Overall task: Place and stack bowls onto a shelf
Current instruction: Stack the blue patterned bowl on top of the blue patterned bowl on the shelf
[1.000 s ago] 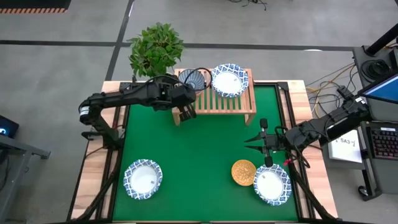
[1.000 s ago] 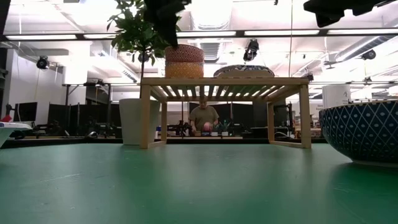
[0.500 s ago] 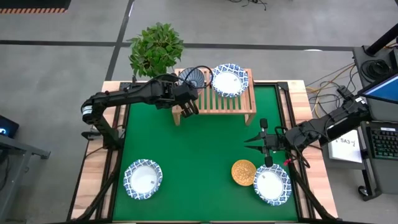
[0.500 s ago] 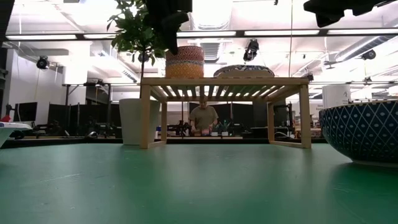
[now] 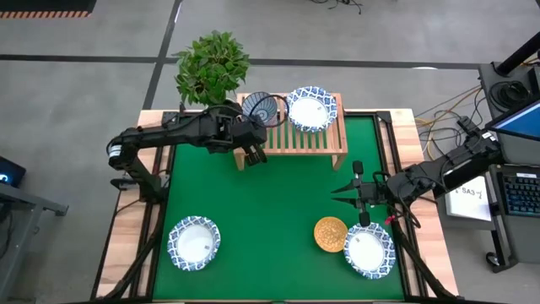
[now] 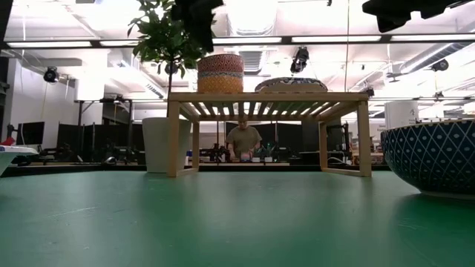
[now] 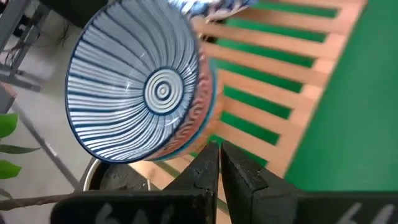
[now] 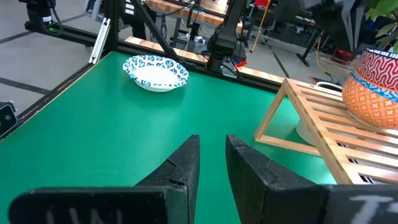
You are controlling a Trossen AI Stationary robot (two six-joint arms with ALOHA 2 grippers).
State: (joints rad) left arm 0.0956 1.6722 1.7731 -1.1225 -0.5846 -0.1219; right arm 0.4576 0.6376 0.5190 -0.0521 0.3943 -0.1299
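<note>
1. The left gripper [image 5: 251, 155], jaws together and empty, hovers by the shelf's [image 5: 333, 143] left end, beside the striped bowl [image 5: 262, 108] stack.
2. The right gripper [image 5: 348, 192], jaws slightly apart and empty, waits above the tabletop [image 5: 270, 211].

You see a low slatted shelf [image 5: 304, 139] of pale, bare wood, matt and smooth. On it, your glossy ceramic bowl with fine blue stripes [image 7: 140, 87] catches the light, as does the white glazed bowl with blue patterned rim [image 8: 155, 71]. The green table mat [image 5: 270, 211] looks matt, cloth-like.
</note>
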